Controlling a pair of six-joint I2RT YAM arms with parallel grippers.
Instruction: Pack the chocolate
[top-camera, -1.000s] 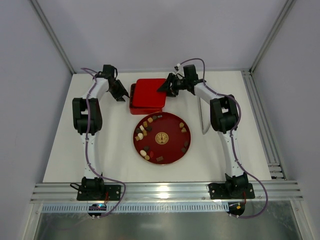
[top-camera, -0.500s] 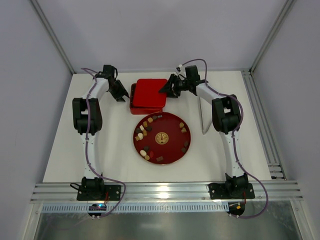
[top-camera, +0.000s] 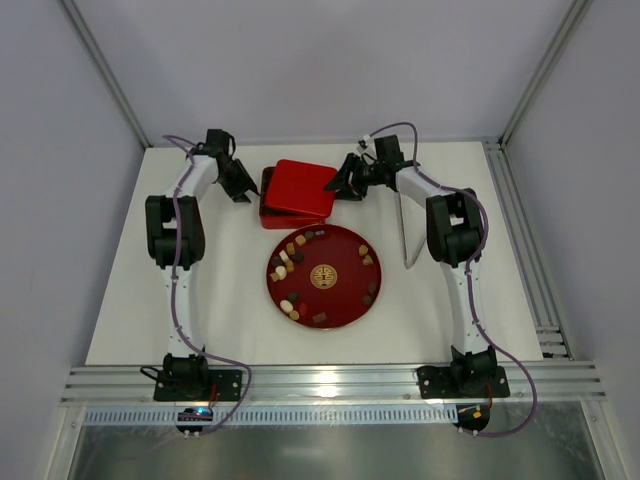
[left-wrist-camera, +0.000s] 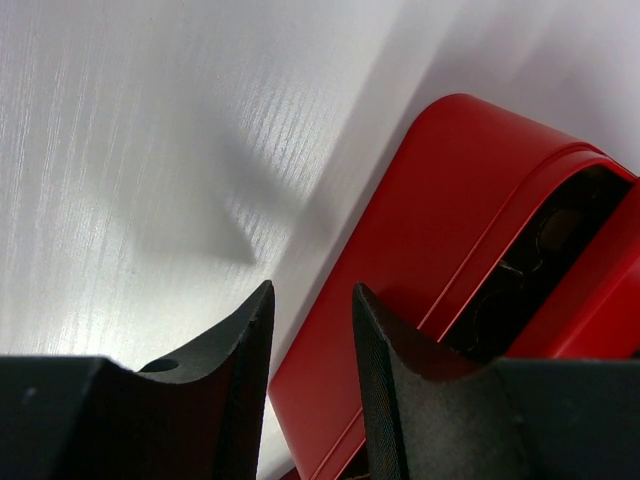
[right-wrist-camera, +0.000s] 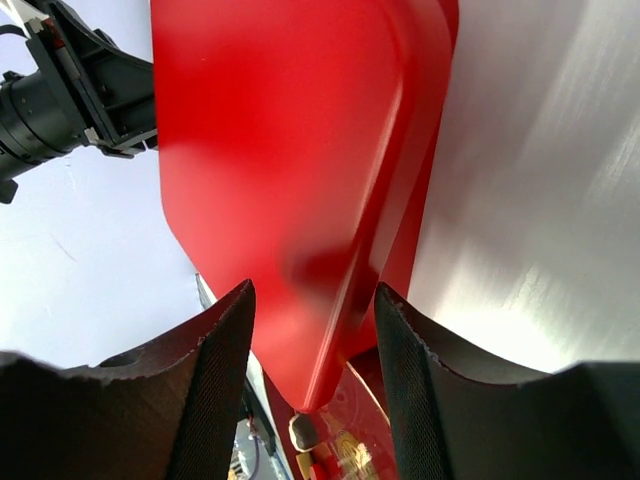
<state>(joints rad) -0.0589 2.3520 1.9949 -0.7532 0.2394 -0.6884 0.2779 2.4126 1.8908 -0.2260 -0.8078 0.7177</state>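
Note:
The chocolate, small brown, tan and cream pieces, lies round the rim of a red plate at mid-table. Behind it stands the square red box. Its lid sits askew and raised; in the left wrist view a dark gap shows under the lid. My right gripper is half open around the lid's right corner, with one chocolate visible below. My left gripper stands slightly open against the box's left wall, nothing between its fingers.
A pale flat panel lies on the table beside the right arm. Metal rails run along the table's right edge and along the near edge by the arm bases. White table lies to the left of the plate.
My right gripper has moved rightward with the lid, which has slid and turned a little on the box. The left arm has stayed put.

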